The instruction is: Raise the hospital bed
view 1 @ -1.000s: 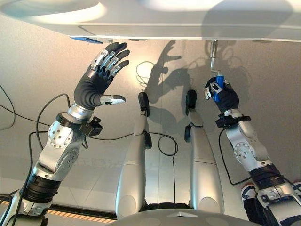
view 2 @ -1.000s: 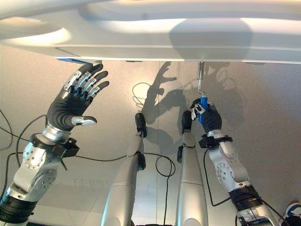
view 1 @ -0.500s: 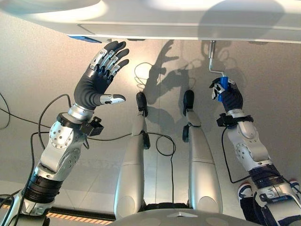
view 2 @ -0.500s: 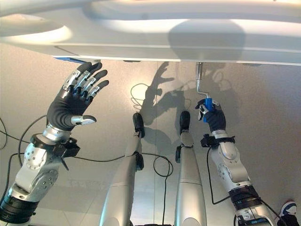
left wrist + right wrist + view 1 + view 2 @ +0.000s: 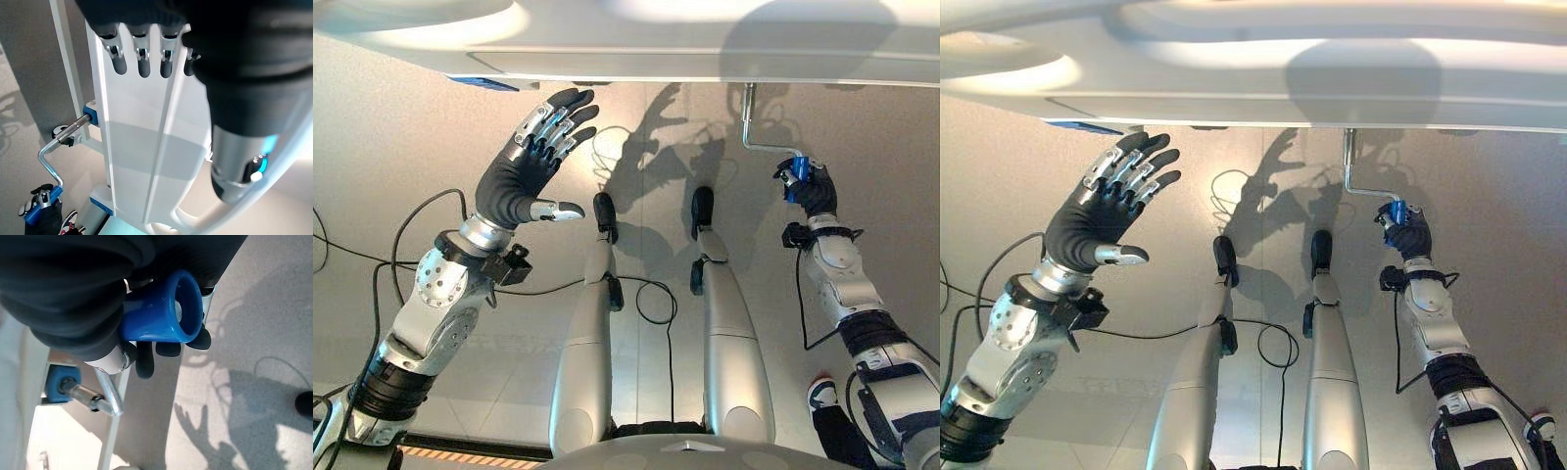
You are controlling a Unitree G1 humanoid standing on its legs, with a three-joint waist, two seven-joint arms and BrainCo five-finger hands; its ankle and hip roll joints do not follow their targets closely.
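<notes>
Right hand (image 5: 808,186) clenching the blue grip (image 5: 161,313) of the bed crank (image 5: 759,132), fingers curling round it in the right wrist view. Since a second ago, swinging that grip outward from about 12 o'clock of the forearm toward 2 o'clock, away from the steel shaft; crank arm now lying nearly level instead of standing up. Reading this as part of one turn under way, so the raising is in progress, with more turns likely needed; no telling from here how far the bed has risen.

Left hand (image 5: 533,162) idling at 10 o'clock, fingers spread and released, holding nothing, palm facing the white bed frame (image 5: 636,54); drifting slightly to the right over the last second.

Bed frame spanning 12 o'clock across the head views, crank shaft entering its underside through a blue fitting (image 5: 91,113). Pale smooth floor (image 5: 391,147) below, catching hard shadows. A person's shoe (image 5: 822,392) showing at 5 o'clock.
</notes>
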